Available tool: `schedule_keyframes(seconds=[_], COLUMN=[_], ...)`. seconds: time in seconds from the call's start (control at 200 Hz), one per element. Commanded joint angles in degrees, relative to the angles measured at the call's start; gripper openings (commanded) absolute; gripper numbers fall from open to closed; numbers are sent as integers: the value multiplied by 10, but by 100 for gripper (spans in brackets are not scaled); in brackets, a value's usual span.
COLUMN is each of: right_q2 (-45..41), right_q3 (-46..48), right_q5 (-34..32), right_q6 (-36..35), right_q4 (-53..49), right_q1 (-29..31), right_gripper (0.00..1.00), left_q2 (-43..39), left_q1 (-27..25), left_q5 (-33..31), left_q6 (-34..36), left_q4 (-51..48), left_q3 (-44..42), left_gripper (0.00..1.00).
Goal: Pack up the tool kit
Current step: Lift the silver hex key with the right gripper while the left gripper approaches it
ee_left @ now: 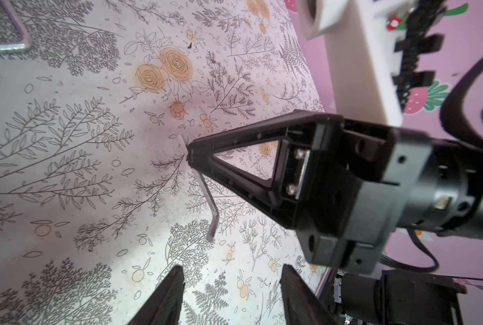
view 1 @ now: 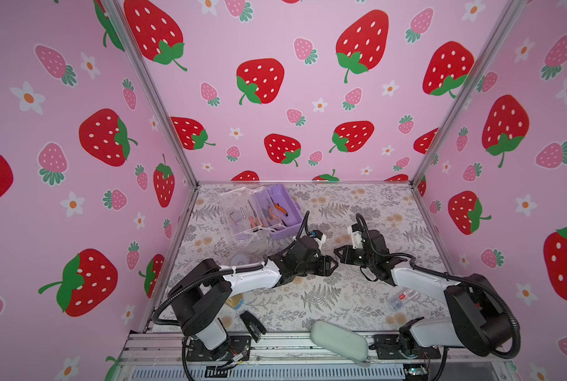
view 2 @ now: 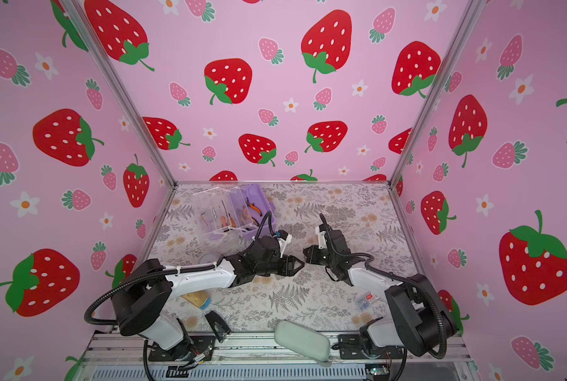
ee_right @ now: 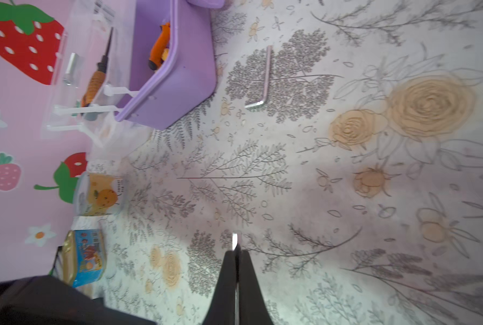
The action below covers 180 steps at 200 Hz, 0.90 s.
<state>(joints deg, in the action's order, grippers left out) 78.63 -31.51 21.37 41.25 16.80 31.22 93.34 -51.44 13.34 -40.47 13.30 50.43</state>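
Lilac tool kit (view 1: 288, 232) sits open at the far left of the floral-printed desk (view 1: 325, 306), close to the back wall and just behind the left hand. Its clear lid and tray (view 1: 239, 211) are swung out to the left of the lilac base. Orange-handled pliers (view 1: 277, 209) lie inside the base, and orange-handled screwdrivers (view 1: 252, 221) rest in the clear tray. Near the middle of the desk the two arms point their hands at each other, tips almost meeting. The right hand (ee_right: 237, 250) is clenched on a thin silver hex key (ee_left: 206, 197). Seen from the left wrist view, it pinches the long arm of the L-shaped key near one end, and the bent end hangs free below the fingertips. The left hand (ee_left: 232, 267) is released, its two black fingers (ee_left: 164, 298) spread apart with nothing between them, just beside the held key. A second hex key (ee_right: 265, 78) lies flat on the desk, close to the lilac base on its right. At the front edge lies a pale green pouch (view 1: 338, 339). A gold tin (view 1: 234, 301) shows partly under the left arm, and a small clear packet (view 1: 402, 298) lies near the right arm.
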Motion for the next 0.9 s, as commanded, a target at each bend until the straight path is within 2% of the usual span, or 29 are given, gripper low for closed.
schedule_keyframes(seconds=[0.0,0.29,0.435,0.7,0.885,0.895], right_q2=[-19,-29,-36,-65,-81,-82], right_q3=[11,15,24,43,45,45], right_q5=[56,81,90,97,80,79], right_q6=[36,61,73,80,68,66], right_q4=[42,60,72,72,68,67], right_q1=[-5,-7,-7,-7,-8,-8], right_gripper=[0,0,0,0,0,0], left_q2=[17,28,28,30,16,15], left_q1=[-3,-4,-4,-3,-1,0], left_q5=[20,15,6,-8,-36,-39], left_q6=[-14,-15,-8,13,29,30], left_q4=[21,12,-1,-40,-80,-83], left_q3=[28,41,54,86,97,98], left_gripper=[56,52,34,10,7,3])
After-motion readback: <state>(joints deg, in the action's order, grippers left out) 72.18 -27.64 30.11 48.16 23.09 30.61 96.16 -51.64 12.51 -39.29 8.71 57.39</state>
